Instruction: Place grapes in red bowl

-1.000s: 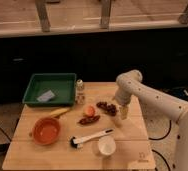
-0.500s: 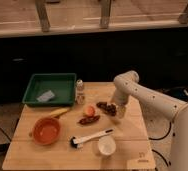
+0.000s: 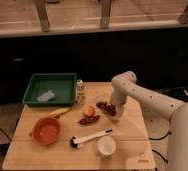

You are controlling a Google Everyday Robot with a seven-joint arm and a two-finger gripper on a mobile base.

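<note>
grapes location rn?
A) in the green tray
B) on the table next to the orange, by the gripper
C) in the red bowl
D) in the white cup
B: the grapes lie on the table beside the orange, with the gripper right at them; the red bowl sits apart near the table's front left.

The gripper point(image 3: 115, 109), at the bumpy, dull-skinned grapes point(image 3: 105, 106), ends a smooth, glossy white arm point(image 3: 137, 93). Beneath it the table point(image 3: 131, 145) is matt pale wood; farther from it, the red bowl point(image 3: 35, 134) looks like smooth plastic.
</note>
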